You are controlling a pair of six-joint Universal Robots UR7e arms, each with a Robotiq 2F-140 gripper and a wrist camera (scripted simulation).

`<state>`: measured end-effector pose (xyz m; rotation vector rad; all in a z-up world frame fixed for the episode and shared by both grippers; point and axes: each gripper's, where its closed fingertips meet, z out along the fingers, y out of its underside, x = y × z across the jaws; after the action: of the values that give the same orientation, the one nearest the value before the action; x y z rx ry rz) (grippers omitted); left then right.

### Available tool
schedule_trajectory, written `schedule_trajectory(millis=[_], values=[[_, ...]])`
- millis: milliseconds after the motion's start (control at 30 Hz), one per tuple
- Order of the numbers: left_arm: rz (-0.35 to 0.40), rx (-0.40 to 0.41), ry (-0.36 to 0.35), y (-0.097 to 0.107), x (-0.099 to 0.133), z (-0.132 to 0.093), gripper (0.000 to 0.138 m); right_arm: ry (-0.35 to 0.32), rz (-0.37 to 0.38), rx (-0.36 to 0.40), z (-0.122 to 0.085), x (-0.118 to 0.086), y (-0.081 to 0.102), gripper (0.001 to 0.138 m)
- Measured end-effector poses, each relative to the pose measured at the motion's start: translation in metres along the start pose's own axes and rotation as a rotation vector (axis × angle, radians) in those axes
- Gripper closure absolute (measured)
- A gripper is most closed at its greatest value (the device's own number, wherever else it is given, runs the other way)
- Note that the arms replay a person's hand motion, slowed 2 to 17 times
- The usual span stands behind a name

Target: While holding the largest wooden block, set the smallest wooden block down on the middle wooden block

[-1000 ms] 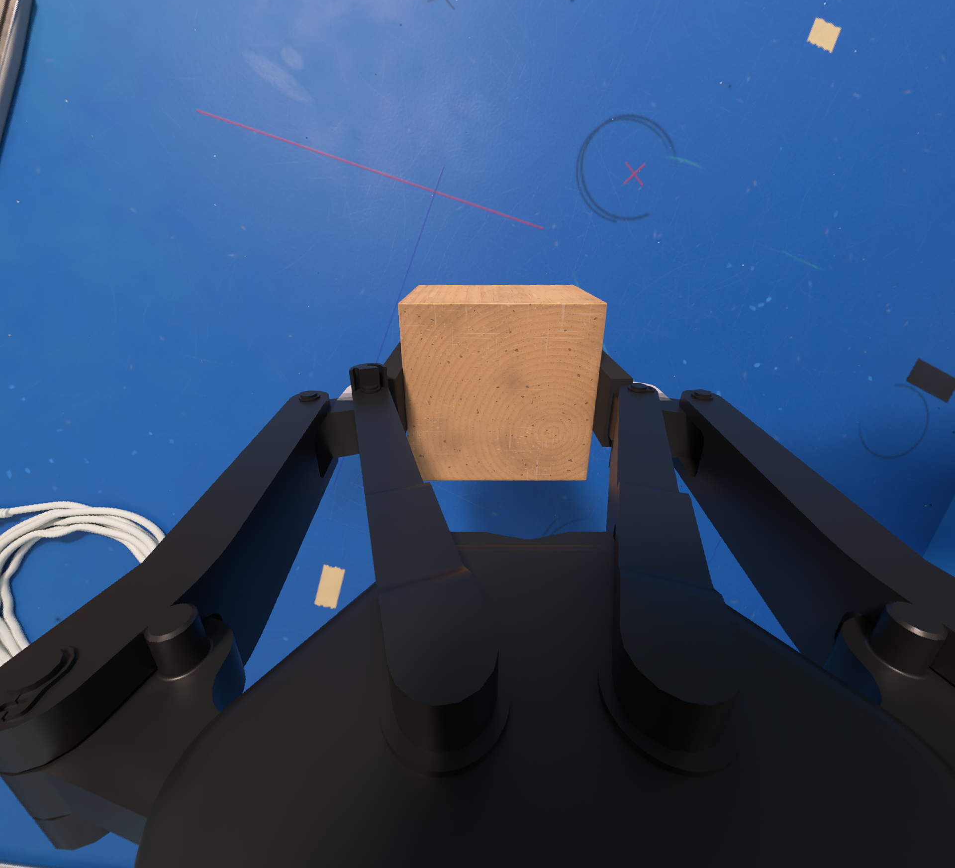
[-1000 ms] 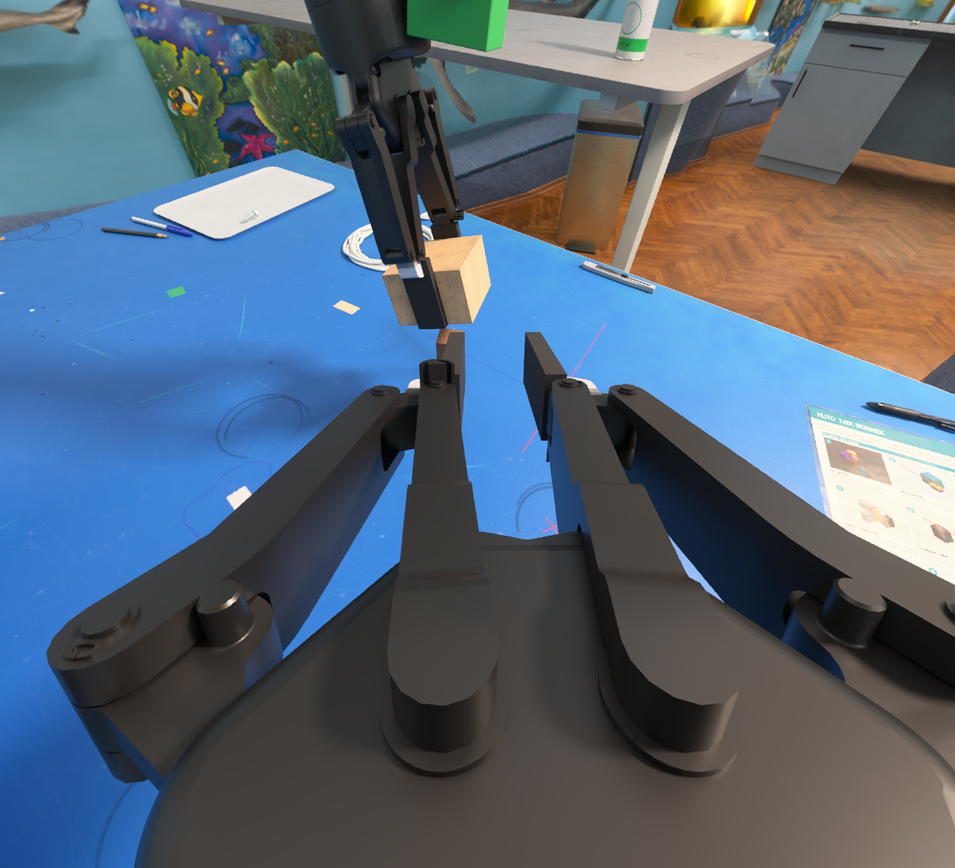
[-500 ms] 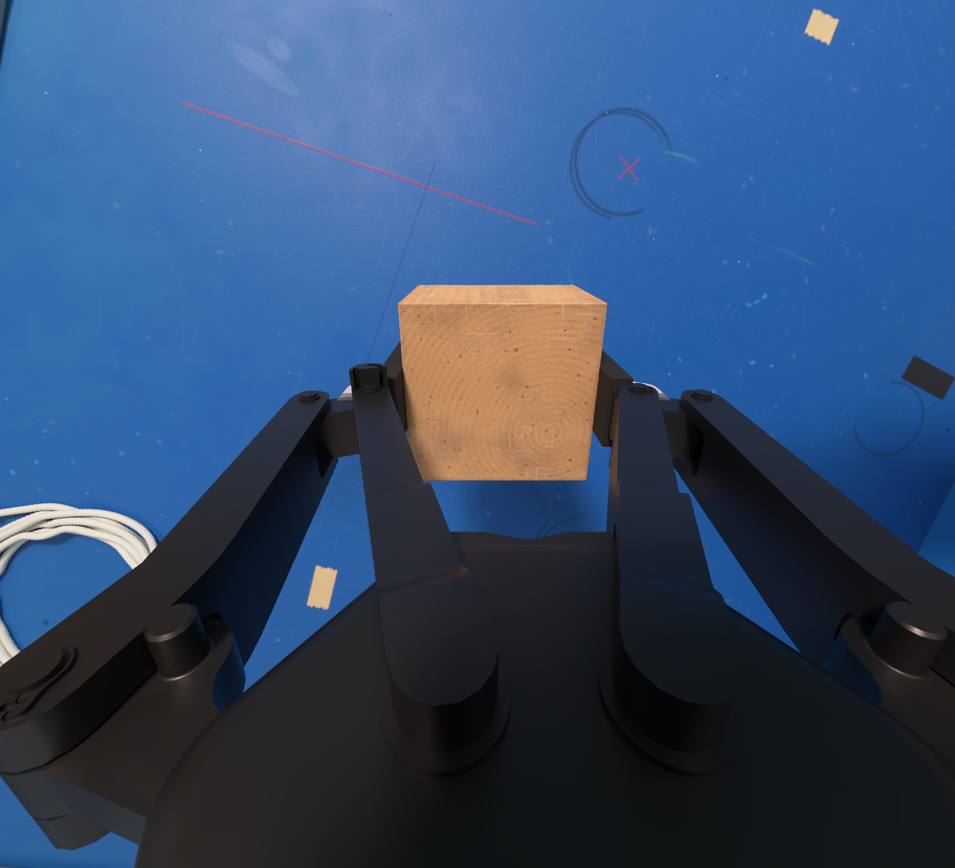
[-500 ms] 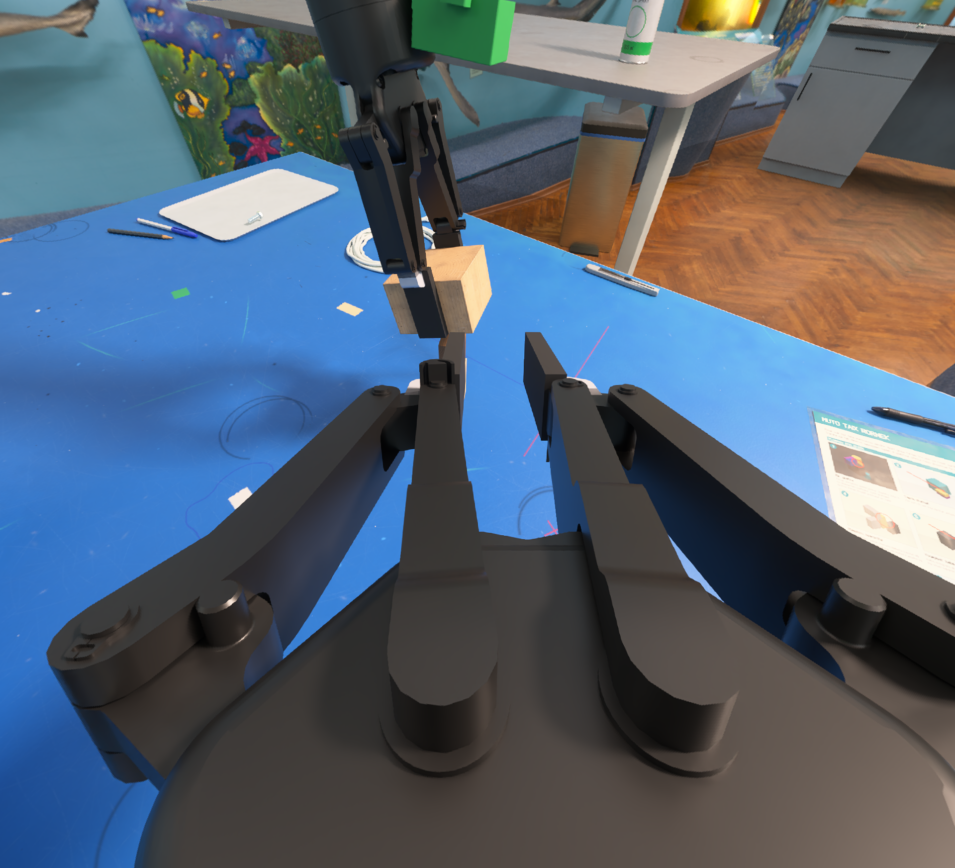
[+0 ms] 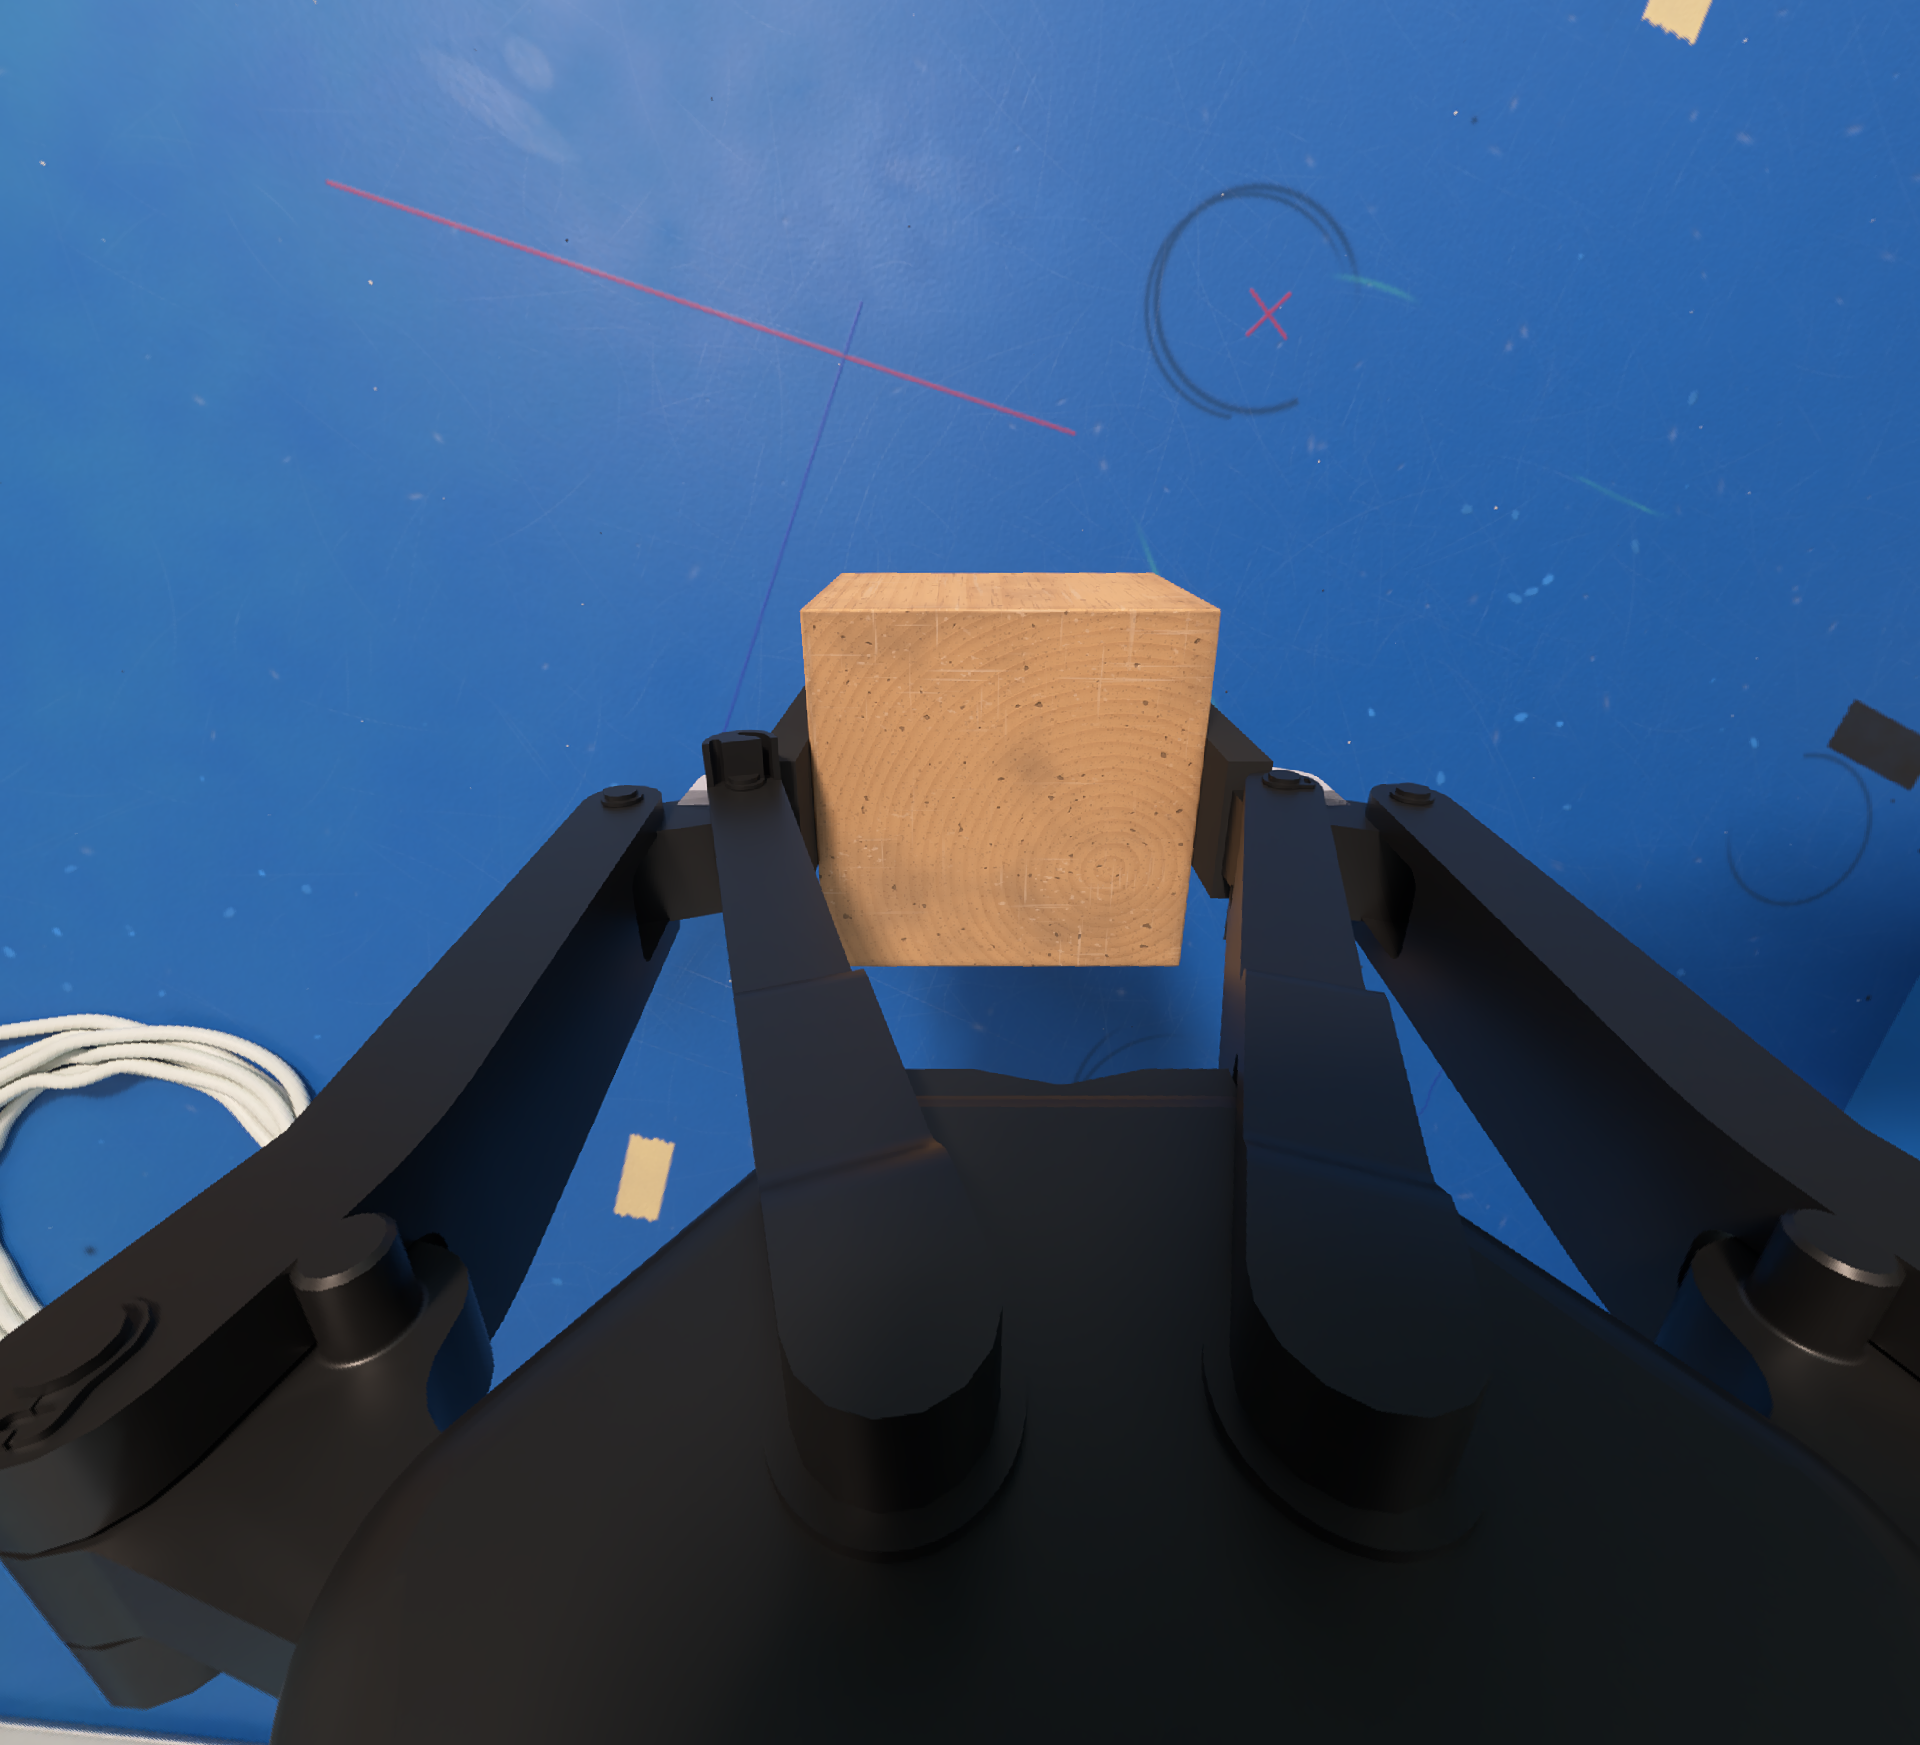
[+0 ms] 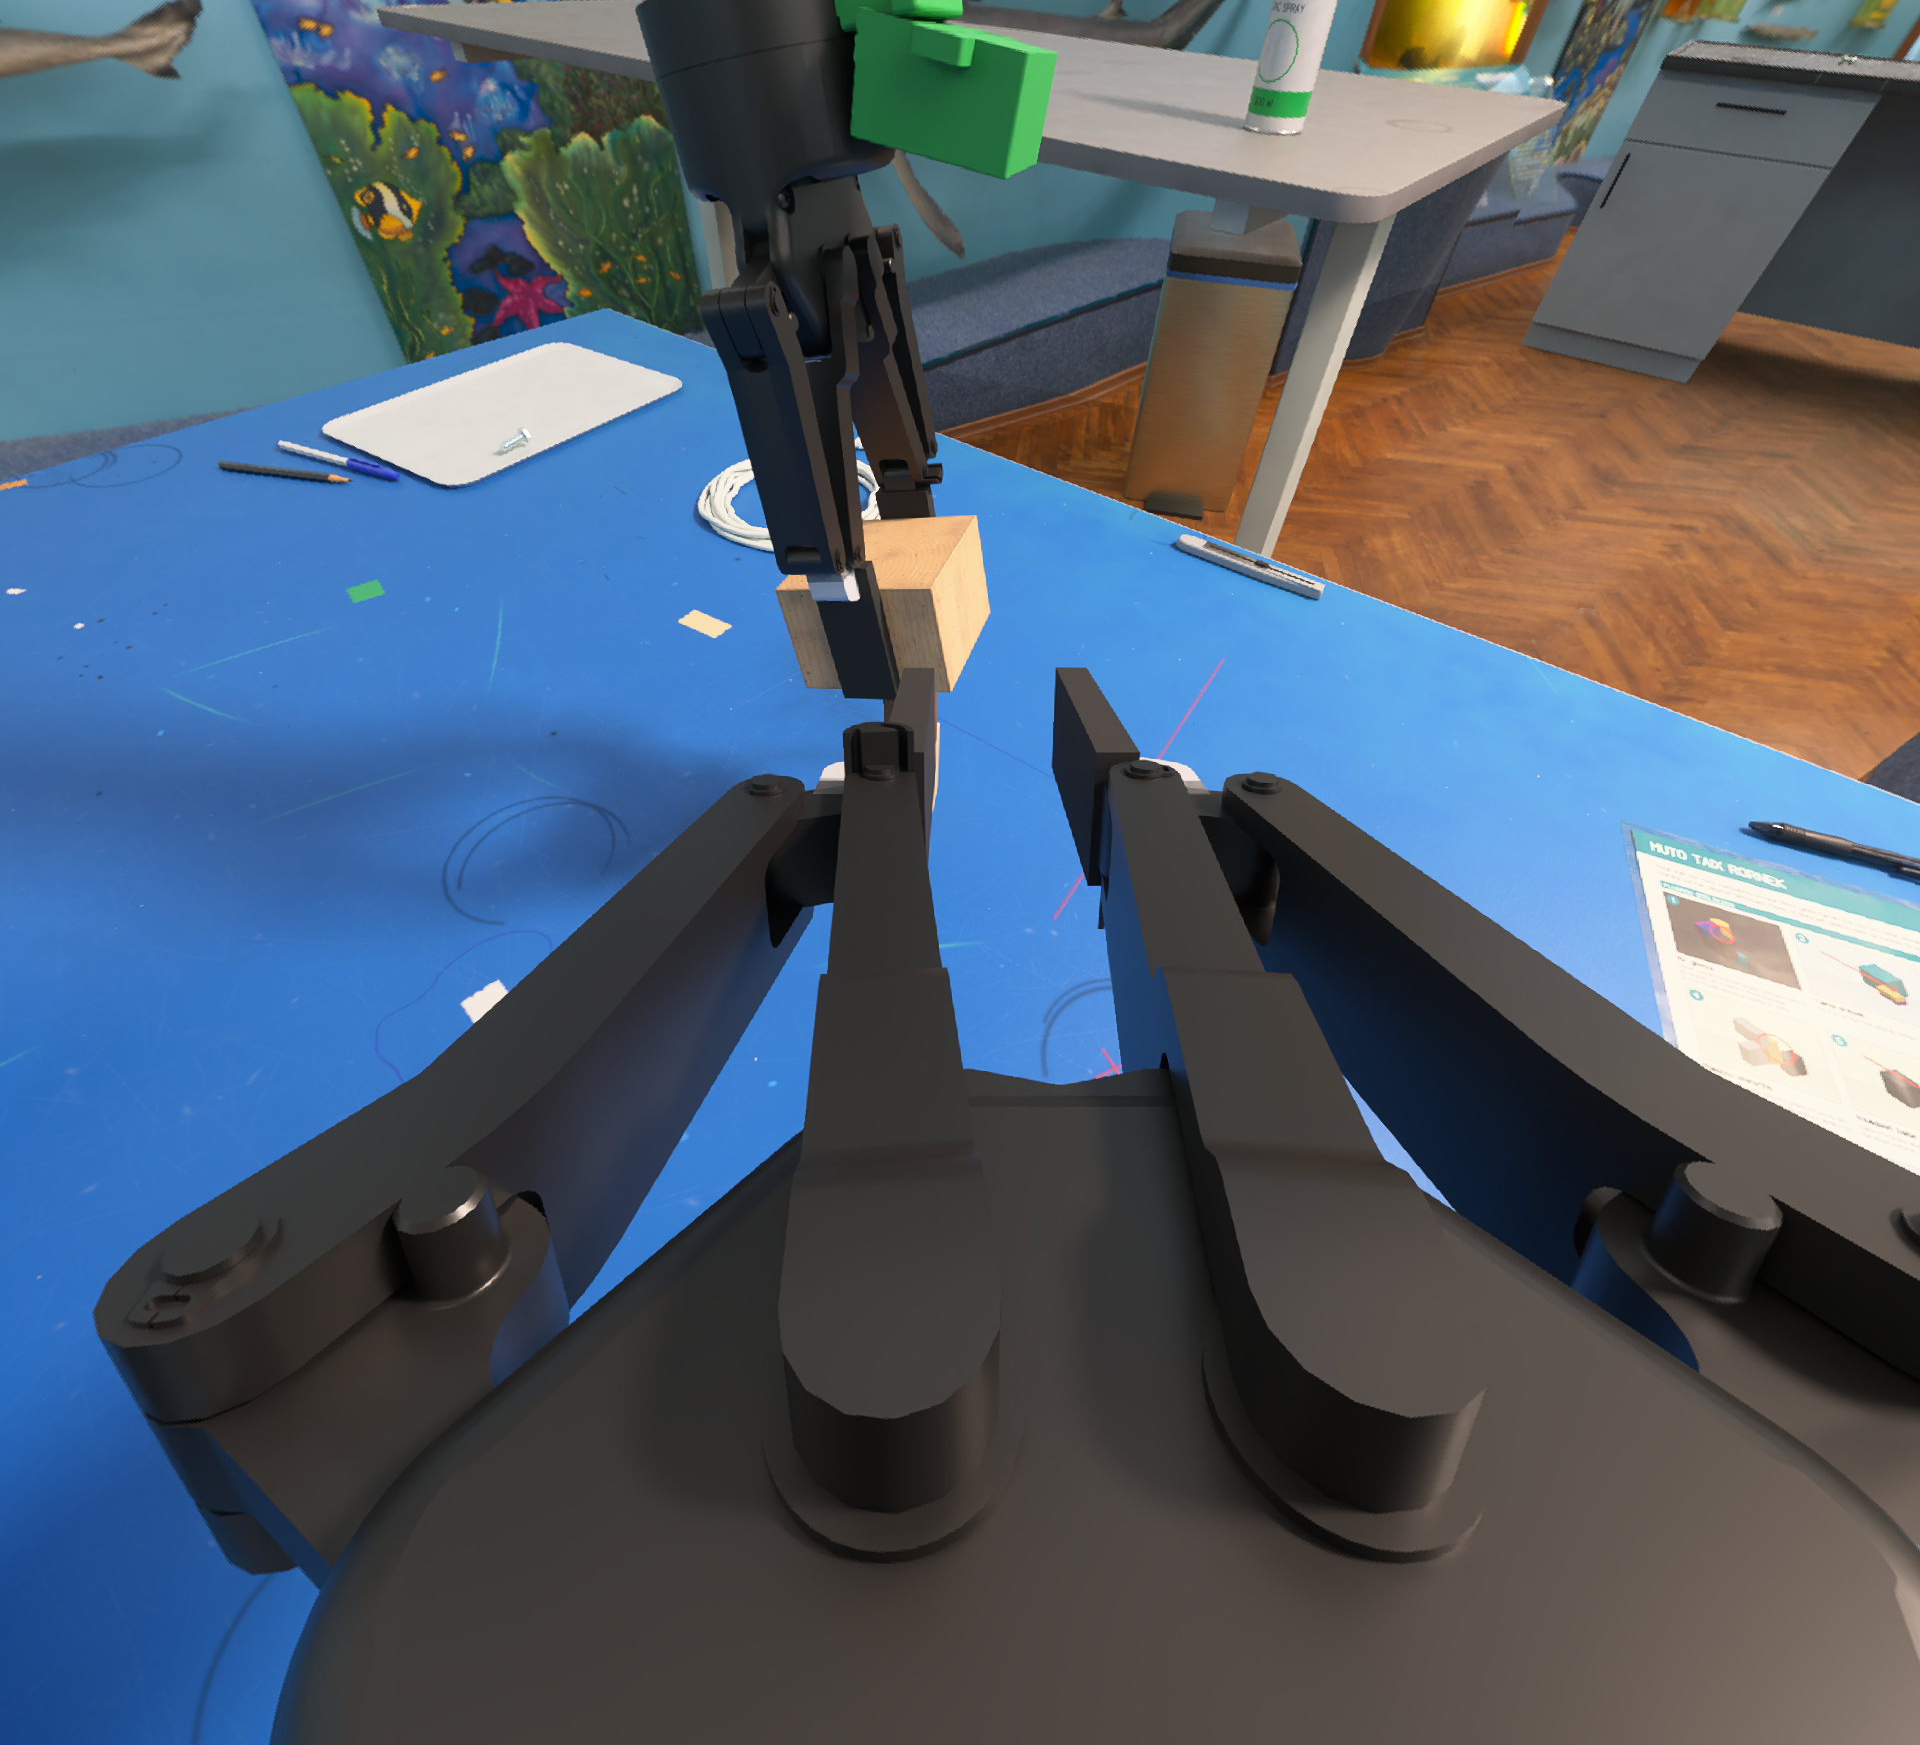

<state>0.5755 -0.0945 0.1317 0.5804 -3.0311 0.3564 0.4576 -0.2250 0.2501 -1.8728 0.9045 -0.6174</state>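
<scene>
The largest wooden block sat clamped between the pads of the left gripper, held clear above the blue table; the right wrist view showed the same block hanging over the tabletop just beyond the right gripper. That right gripper's jaws stood partly apart with nothing between them. A second ago a small brown sliver, perhaps another block, showed just past its left fingertip; by now that finger hid it, and the held block had drawn closer in that view. In the left wrist view the red line had slid slightly up and left, while the white cord by the left edge had stayed at about the same height, and the grip looked unchanged.
</scene>
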Motion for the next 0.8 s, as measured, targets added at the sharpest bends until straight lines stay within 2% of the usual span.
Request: schedule_trajectory(millis=[800], values=[[0.006,-0.017,-0.001,0.0004,-0.0016,0.0044,0.063,0.0,0.001,-0.008,0.0023,0.0004,0.0014,0.108]])
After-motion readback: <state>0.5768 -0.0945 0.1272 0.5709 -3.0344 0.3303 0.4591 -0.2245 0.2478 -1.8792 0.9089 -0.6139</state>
